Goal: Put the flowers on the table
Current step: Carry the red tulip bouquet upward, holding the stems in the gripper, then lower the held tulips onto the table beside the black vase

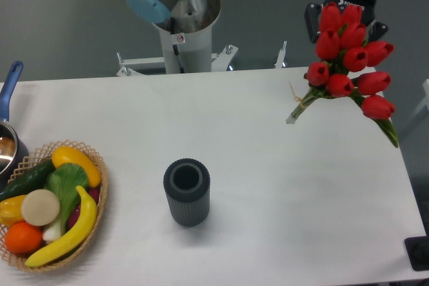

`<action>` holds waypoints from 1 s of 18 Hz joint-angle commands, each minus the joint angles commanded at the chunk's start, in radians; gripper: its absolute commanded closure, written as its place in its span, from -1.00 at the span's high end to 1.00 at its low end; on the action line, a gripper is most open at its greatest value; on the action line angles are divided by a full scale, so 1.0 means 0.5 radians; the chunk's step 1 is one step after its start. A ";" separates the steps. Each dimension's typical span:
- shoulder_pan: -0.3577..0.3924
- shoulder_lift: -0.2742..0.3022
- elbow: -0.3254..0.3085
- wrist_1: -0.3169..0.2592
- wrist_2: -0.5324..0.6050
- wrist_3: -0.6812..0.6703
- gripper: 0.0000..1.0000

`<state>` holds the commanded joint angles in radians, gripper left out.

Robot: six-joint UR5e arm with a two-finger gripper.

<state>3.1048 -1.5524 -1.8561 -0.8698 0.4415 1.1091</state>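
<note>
A bunch of red tulips, the flowers [350, 58], hangs in the air above the far right corner of the white table [281, 205]. Their green stems, tied with pale string, point down and left, and the cut ends hover over the tabletop. My gripper [345, 26] comes down from the upper right and is shut on the bunch. The blooms hide most of it, leaving only the dark finger parts [312, 22] visible beside the red heads.
A dark grey ribbed vase [186, 191] stands upright near the table's middle front. At the left front sits a wicker basket [96, 159] of fruit and vegetables, with a blue-handled pot [8, 98] behind it. The arm's base [179, 25] rises behind the far edge.
</note>
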 joint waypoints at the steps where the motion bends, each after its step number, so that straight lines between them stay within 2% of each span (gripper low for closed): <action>1: -0.003 0.003 -0.003 0.003 0.034 0.000 -0.37; 13: -0.071 -0.049 -0.009 0.006 0.531 0.037 -0.43; 18: -0.169 -0.150 0.012 0.006 0.727 0.046 -0.44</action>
<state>3.0205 -1.6274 -1.8500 -0.8667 0.8051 1.1320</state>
